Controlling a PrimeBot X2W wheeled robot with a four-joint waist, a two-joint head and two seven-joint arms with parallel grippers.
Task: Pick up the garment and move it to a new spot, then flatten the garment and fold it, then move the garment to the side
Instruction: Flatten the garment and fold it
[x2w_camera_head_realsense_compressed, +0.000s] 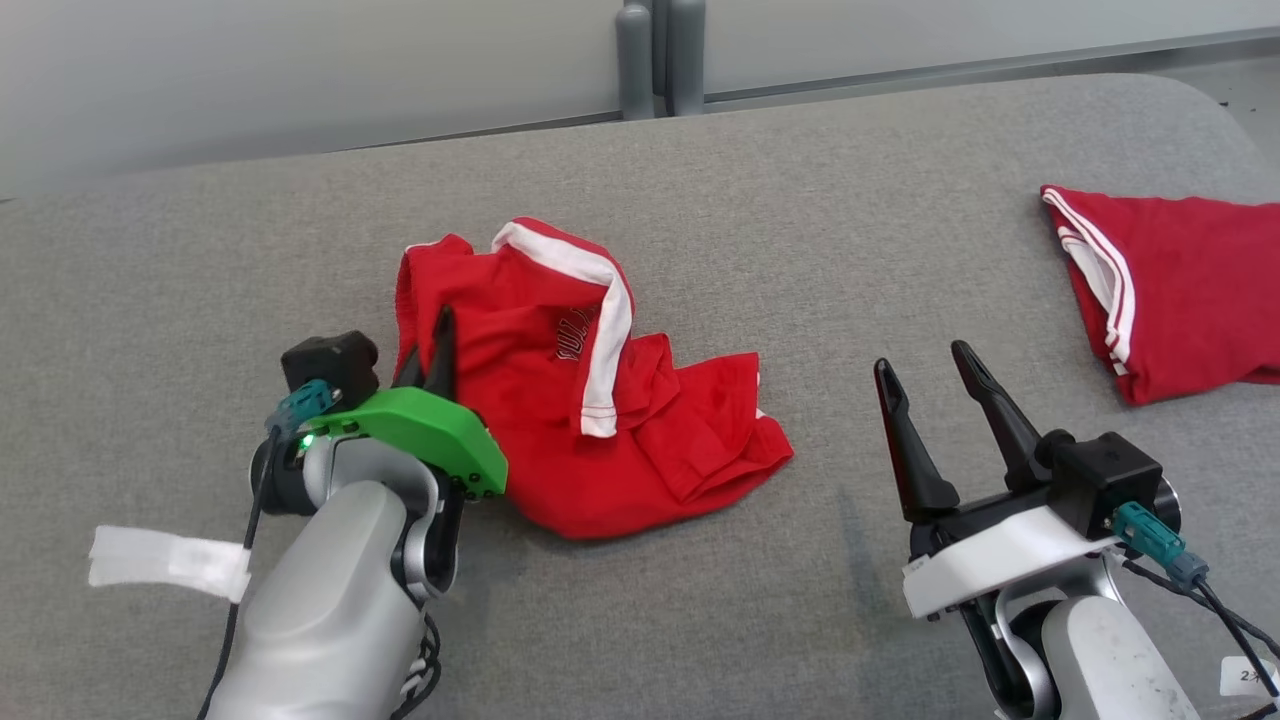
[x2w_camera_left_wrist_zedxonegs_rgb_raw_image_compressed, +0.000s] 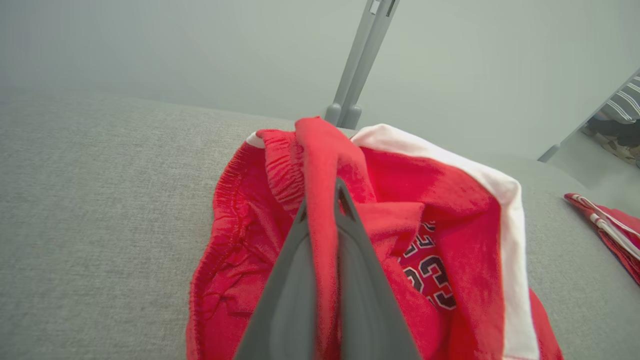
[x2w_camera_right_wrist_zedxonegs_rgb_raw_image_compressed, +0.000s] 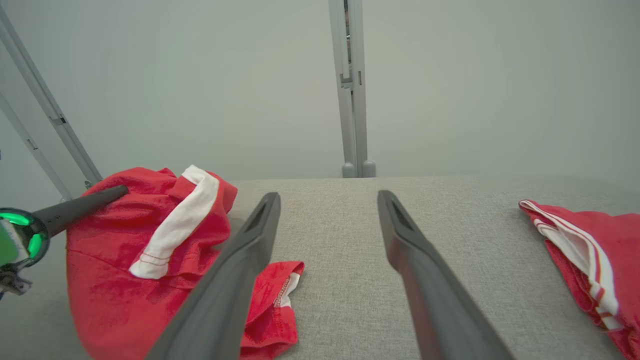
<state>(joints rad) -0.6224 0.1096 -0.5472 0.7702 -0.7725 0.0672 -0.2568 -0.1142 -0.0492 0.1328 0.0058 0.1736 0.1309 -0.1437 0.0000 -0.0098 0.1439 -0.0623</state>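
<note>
The left gripper (x2w_camera_left_wrist_zedxonegs_rgb_raw_image_compressed: 322, 200) is clamped on a raised fold at the 9 o'clock edge of the crumpled red jersey garment with white trim (x2w_camera_head_realsense_compressed: 640, 440). The cloth looks light and limp, so it will likely sag. The right gripper (x2w_camera_head_realsense_compressed: 925, 360) gapes empty at 3 o'clock. The grey fabric table (x2w_camera_head_realsense_compressed: 800, 160) offers room toward 12, while a folded red garment (x2w_camera_head_realsense_compressed: 1190, 290) crowds 2 o'clock.

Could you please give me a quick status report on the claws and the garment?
Left claw shut on crumpled red white-striped garment. Right claw open, off the cloth. Second red garment far right, not in the way.
</note>
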